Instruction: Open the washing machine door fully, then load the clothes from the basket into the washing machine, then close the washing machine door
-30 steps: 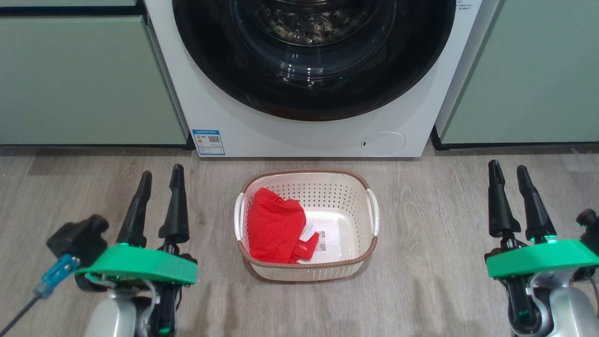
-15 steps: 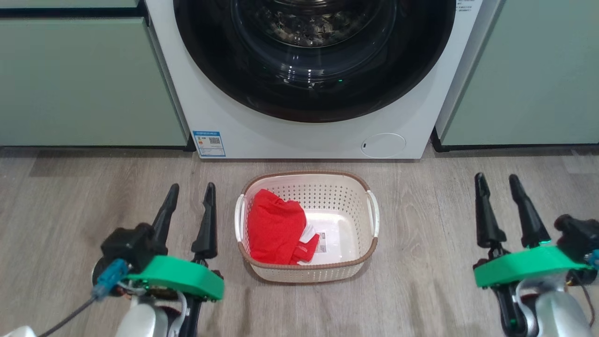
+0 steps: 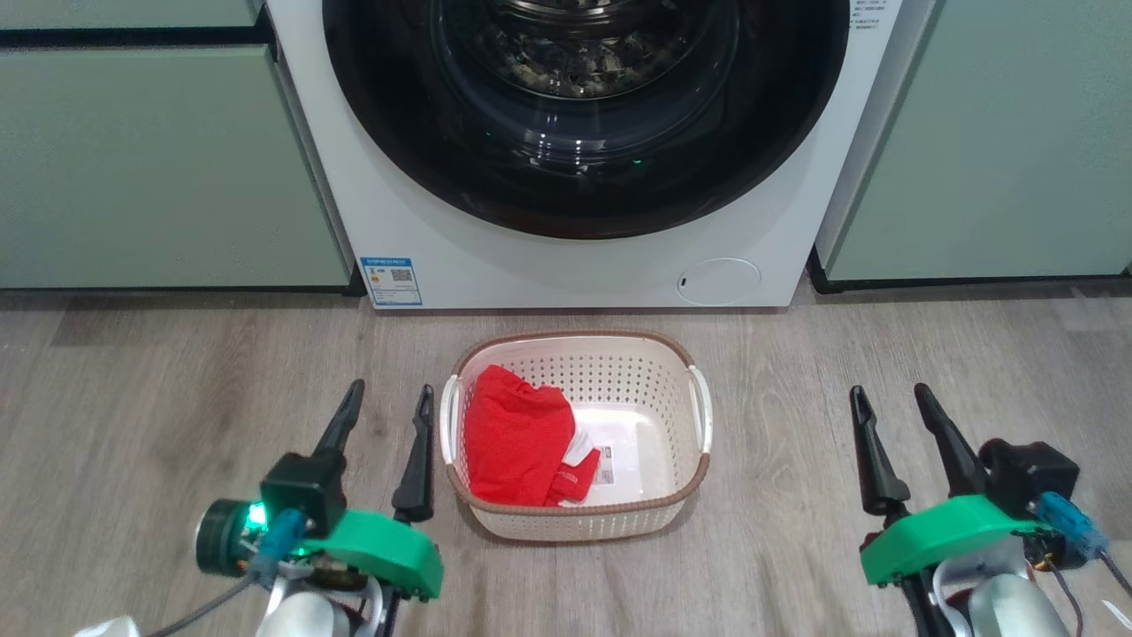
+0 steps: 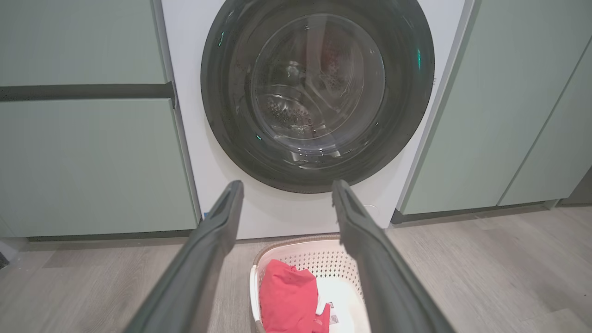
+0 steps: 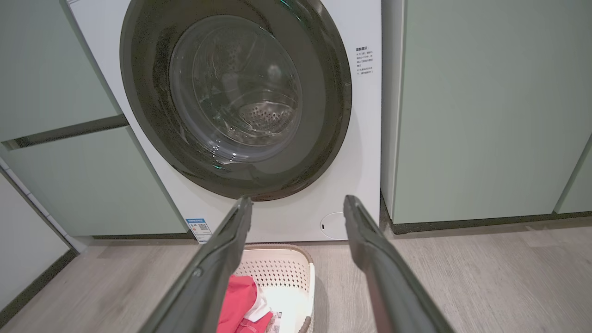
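Left end effector [image 3: 392, 387] and right end effector [image 3: 889, 389] gape empty; the washing machine door [image 3: 584, 115] is cut off at top.

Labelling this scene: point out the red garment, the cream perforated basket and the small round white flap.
Bright red fabric garment [image 3: 513, 438], head view, cloth's middle.
Cream perforated plastic basket [image 3: 619, 376], head view, far wall.
Small round white flap [image 3: 718, 281], head view, centre.

Grey plank floor [image 3: 133, 398] bears the basket [image 3: 575, 524] and washing machine [image 3: 566, 270].
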You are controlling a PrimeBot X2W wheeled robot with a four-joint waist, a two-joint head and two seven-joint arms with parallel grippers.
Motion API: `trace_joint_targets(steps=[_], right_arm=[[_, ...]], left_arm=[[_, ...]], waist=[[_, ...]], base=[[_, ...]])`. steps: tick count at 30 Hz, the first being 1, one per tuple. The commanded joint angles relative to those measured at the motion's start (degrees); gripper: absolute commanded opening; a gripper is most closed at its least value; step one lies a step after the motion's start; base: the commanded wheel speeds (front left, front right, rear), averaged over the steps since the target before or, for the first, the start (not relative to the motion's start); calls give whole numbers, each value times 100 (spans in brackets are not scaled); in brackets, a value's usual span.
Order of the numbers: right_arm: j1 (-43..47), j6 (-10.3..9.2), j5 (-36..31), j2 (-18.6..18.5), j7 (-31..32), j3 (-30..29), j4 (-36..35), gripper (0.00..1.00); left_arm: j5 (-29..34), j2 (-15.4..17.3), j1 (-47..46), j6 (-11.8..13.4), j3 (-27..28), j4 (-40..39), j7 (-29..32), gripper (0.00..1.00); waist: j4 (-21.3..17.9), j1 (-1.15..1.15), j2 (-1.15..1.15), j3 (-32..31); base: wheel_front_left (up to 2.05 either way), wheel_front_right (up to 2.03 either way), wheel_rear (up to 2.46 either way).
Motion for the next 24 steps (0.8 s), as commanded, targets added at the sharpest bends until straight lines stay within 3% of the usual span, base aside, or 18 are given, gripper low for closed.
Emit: trace_joint_targets(steps=[1,8,24], right_arm=[[-368,0,-198,-85,-107,149,-142,100],[-457,0,-735,-90,-224,152,-14,100],[-514,0,-481,-91,-228,159,104,100]], left_arm=[[192,53,-154,74,105,-149,-88,100],[597,58,-197,236,83,8,-205,100],[329,59,-237,289,195,124,-208,100]], waist=[[-2,0,0,-2],[-3,0,0,6],[-17,0,0,68]], base=[[0,0,0],[0,0,0],[0,0,0]])
